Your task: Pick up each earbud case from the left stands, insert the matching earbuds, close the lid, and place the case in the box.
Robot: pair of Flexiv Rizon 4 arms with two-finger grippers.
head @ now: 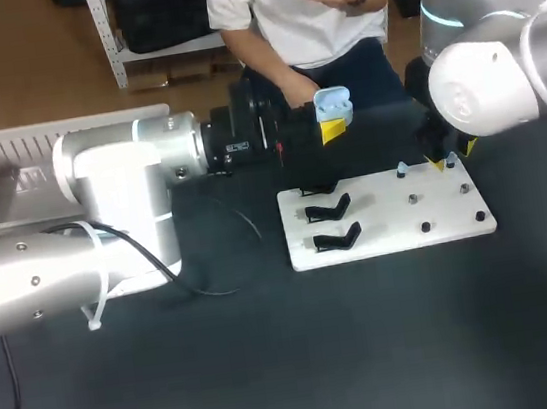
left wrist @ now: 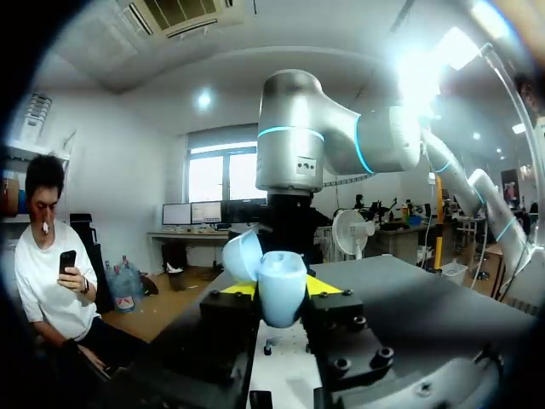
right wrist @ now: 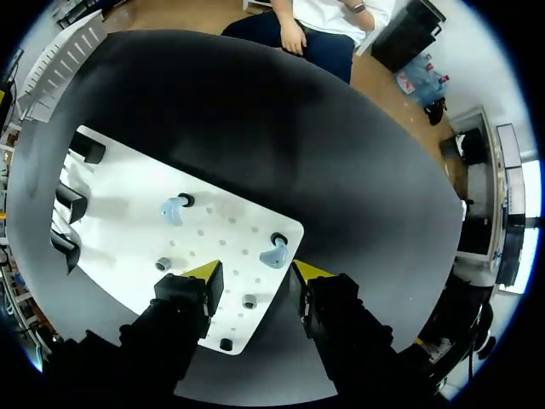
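Head view
Table [head: 275, 366]: dark, fills the lower and middle frame.
Box [head: 5, 159]: white slatted basket at the upper left, partly behind the left arm.
White board [head: 386, 218]: lies flat at centre right.
Stands [head: 331, 211]: three black ones in a column on the board's left part.
Left gripper [head: 332, 126]: comes in from the left edge and sits at upper centre, above the board's far left corner, clamped on the earbud case.
Earbud case [head: 333, 104]: light blue, held off the table at the yellow tips.
Right gripper [head: 454, 156]: comes down from the upper right, its tips low over the board's far right corner.
Earbud [head: 401, 168]: light blue, on a peg at the board's far edge, just left of the right gripper.
Cable [head: 227, 271]: thin and black, loops on the table left of the board.

Left wrist view
Earbud case: gripped between the two black fingers, touched from both sides, lid swung open and tilted to one side.
Board: shows below, between the fingers.

Right wrist view
Right gripper: fingers apart, clamped on nothing, pointing down at the board.
Second earbud [right wrist: 274, 253]: on the board beside a black peg, just ahead of the gap between the tips; whether a finger touches it cannot be told.
First earbud: farther ahead on the board, by another peg.
Stands: at the board's far end.
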